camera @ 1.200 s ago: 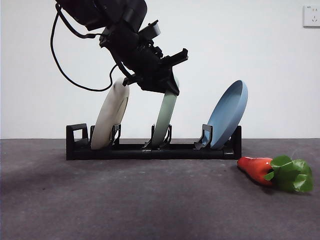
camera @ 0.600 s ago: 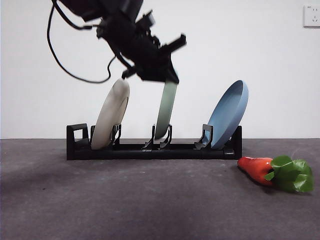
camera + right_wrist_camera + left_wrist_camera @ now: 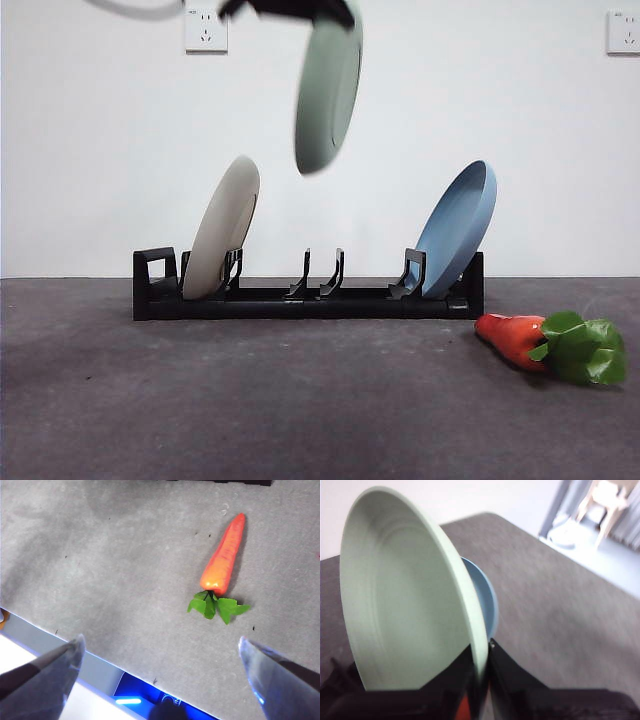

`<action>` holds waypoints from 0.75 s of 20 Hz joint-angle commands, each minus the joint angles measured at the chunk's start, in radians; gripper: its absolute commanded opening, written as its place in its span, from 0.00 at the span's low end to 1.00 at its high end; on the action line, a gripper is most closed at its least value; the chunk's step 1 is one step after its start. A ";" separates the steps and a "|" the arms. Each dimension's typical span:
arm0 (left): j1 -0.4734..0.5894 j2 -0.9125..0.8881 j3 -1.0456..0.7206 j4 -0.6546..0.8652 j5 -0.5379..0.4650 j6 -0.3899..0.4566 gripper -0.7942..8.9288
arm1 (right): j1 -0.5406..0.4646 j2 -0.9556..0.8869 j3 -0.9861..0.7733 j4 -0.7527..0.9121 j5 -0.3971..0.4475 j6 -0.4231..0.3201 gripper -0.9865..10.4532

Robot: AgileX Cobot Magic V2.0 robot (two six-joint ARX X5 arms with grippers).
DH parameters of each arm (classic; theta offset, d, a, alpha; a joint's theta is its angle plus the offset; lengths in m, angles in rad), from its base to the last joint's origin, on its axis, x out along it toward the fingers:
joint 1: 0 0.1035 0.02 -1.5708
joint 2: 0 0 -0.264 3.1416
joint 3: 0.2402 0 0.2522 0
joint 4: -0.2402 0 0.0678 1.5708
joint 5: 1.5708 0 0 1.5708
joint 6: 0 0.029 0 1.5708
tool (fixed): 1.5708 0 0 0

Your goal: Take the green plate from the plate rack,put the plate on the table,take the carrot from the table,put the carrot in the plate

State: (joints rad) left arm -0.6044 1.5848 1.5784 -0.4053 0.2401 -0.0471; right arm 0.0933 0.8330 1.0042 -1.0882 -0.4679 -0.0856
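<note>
Green plate: I see the round, shallow, pale sage-green matte plate (image 3: 328,88) up in the air, well above the rack, on edge and slightly tilted, its top at the front view's upper border.
Left end effector: my left end effector (image 3: 481,677) has its two black jaws pinched tight on that plate's raised rim; the front view catches only a dark sliver of it at the top edge.
Plate rack: the long, low black plastic rack (image 3: 300,296) stands at the back of the desk, against the white wall; its middle pair of upright prongs holds nothing.
Neighbours: a cream-white round plate (image 3: 222,228) leans in the slot on one side, a blue round plate (image 3: 458,228) in the slot on the other, both clear of the lifted plate.
Open room: the dark grey, matte, faintly textured desk (image 3: 250,400) lies bare in front of the rack, a broad stretch from the rack to the near edge.
Carrot: the small glossy orange-red tapered toy carrot (image 3: 224,560) with bright green leaves lies flat on the desk, near the rack's blue-plate end but apart from it.
Right end effector: my right end effector (image 3: 160,667) hangs above the desk with its jaws spread wide, holding nothing, the carrot lying ahead of them.
View differences: only the left wrist view shows the plate's concentric inner rings and the blue plate behind it; only the right wrist view shows the desk's near edge and the carrot from above.
</note>
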 commanded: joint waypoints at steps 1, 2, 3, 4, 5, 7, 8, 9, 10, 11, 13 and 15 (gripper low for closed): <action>-0.065 -0.083 0.001 -0.159 -0.144 0.209 0.08 | 0.001 0.000 0.003 0.003 0.003 0.006 0.66; -0.101 -0.106 0.001 -0.229 -0.223 0.248 0.08 | 0.001 0.000 0.003 0.003 0.003 0.006 0.66; -0.138 -0.125 0.001 -0.298 -0.301 0.277 0.08 | 0.001 0.000 0.003 0.003 0.003 0.006 0.66; -0.177 -0.129 0.001 -0.362 -0.362 0.297 0.08 | 0.001 0.000 0.003 0.003 0.002 0.006 0.66; -0.214 -0.129 0.000 -0.430 -0.406 0.320 0.08 | 0.002 0.000 0.003 0.003 0.002 0.006 0.66; -0.282 -0.128 -0.032 -0.493 -0.479 0.340 0.08 | 0.001 0.000 0.003 0.003 0.002 0.006 0.66; -0.325 -0.127 -0.065 -0.489 -0.521 0.339 0.08 | 0.002 0.000 0.003 0.003 0.002 0.006 0.66; -0.366 -0.127 -0.106 -0.480 -0.586 0.340 0.08 | 0.002 0.000 0.003 0.003 0.002 0.006 0.66; -0.396 -0.126 -0.155 -0.470 -0.657 0.340 0.08 | 0.001 0.000 0.003 0.003 0.002 0.006 0.66; -0.419 -0.123 -0.210 -0.450 -0.692 0.343 0.08 | 0.001 0.000 0.003 0.003 0.002 0.006 0.66; -0.450 -0.114 -0.325 -0.368 -0.696 0.369 0.08 | 0.001 0.000 0.003 0.004 0.002 0.006 0.66; -0.470 -0.104 -0.435 -0.256 -0.726 0.417 0.08 | 0.002 0.000 0.003 0.005 0.002 0.009 0.66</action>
State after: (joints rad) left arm -1.0687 1.4780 1.1557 -0.6853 -0.4770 0.3305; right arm 0.0933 0.8330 1.0042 -1.0874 -0.4679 -0.0853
